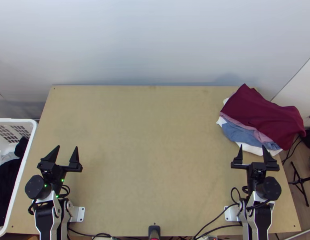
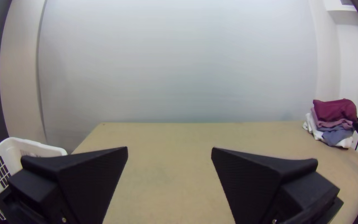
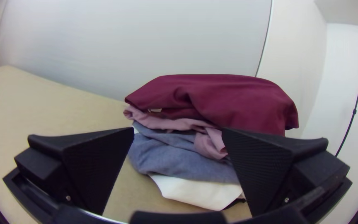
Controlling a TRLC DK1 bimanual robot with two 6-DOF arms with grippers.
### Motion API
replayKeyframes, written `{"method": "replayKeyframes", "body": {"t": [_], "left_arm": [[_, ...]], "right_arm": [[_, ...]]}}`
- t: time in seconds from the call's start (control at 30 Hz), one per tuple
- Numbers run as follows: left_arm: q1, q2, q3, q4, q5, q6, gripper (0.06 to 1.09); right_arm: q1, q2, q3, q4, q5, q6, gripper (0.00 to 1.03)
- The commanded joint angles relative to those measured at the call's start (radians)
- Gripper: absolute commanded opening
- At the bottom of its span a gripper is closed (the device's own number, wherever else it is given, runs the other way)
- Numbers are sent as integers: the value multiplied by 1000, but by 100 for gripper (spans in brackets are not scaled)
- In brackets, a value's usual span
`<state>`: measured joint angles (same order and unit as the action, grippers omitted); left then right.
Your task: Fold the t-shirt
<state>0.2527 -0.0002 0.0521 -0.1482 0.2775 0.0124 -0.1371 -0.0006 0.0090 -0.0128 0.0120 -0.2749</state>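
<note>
A stack of folded cloths lies at the table's far right corner, a dark red one (image 1: 261, 114) on top, with pink, blue and white ones beneath. My left gripper (image 1: 66, 155) is open over the table's left side, beside the basket. On the right, my right gripper (image 1: 252, 154) stands open just nearer than the stack. The left wrist view has the left gripper (image 2: 169, 153) with its fingers wide apart and the red cloth (image 2: 332, 110) far off. In the right wrist view the right gripper (image 3: 177, 135) has the red cloth (image 3: 228, 99) beyond its parted fingers.
A white basket (image 1: 26, 160) with dark and grey cloth (image 1: 6, 180) stands at the table's left edge. The wooden table (image 1: 151, 148) stretches bare between the arms. Black cables (image 1: 211, 224) run along its near edge, and a pale wall rises behind it.
</note>
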Motion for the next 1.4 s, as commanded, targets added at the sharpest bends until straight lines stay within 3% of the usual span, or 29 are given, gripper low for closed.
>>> {"method": "replayKeyframes", "body": {"t": [0.0,0.5,0.93,1.1,1.2,1.3,1.37], "left_arm": [[0,0,0,-1,0,0,104],[0,0,0,1,0,-2,104],[-145,-1,0,-1,3,-38,104],[-148,-1,0,-1,3,-35,104],[-150,-1,0,1,3,-34,104],[-145,-1,6,13,2,-28,104],[-153,-1,6,13,3,-25,104]], "right_arm": [[31,1,0,1,0,0,98],[31,-1,0,1,0,0,98],[31,1,0,1,0,0,98],[99,-2,0,2,0,20,98],[76,1,0,1,3,49,86],[68,-4,2,7,5,46,88],[64,-4,2,7,5,37,98]]}}
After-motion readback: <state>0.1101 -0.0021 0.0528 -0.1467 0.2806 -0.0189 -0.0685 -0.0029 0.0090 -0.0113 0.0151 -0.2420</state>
